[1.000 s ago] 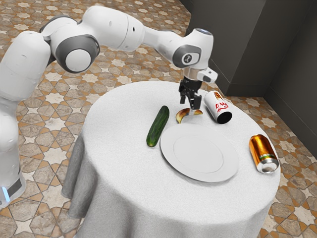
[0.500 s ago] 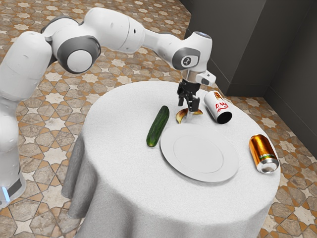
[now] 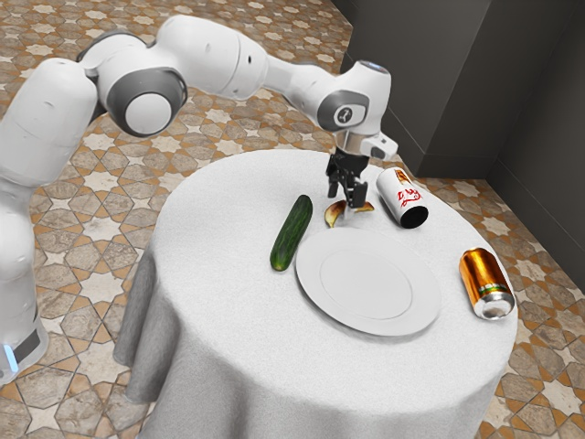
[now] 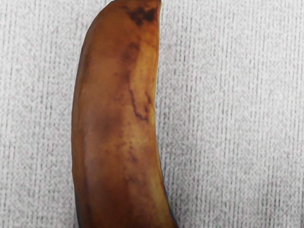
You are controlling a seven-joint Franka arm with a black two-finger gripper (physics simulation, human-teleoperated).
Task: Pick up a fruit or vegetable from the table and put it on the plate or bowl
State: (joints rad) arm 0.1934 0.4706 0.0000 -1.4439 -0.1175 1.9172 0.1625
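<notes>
Dining room, round clothed table [image 3: 228, 283], tiled floor [image 3: 87, 366]

White can [image 3: 402, 198], red print, lying on its side near the table's [image 3: 228, 302] far edge. Orange can [image 3: 484, 283], also on its side, toward the exterior view's right.

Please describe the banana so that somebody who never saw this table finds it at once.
On the round white-clothed table, look just behind the white plate, as the exterior view shows it. The banana lies there under the gripper, between the green cucumber and the white can; it alone is short, curved and brown-yellow.
</notes>
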